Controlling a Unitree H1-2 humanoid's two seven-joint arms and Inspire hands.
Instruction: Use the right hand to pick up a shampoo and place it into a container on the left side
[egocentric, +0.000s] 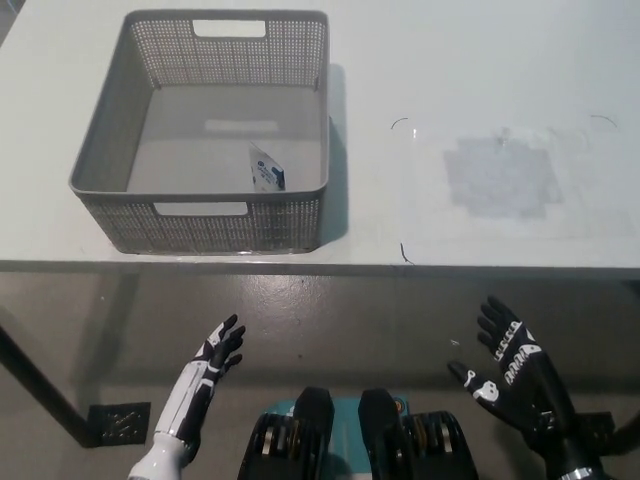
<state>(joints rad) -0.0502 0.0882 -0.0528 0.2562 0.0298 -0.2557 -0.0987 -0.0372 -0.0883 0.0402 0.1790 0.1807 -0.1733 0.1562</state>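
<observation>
Lying inside the grey basket (120, 170) on the far left of the white surface (480, 60), near its front wall: a small shampoo packet (266, 170), tilted up against the mesh. Looking finished, since the packet is already in the container. Hanging low, below the near edge of the surface, on the right: the black right robot hand (510, 370), fingers spread wide, holding nothing. Resting low on the left: the white left robot hand (215, 350), open and empty too. Showing a faint grey patch (500, 175) on the right, with nothing on it.
</observation>
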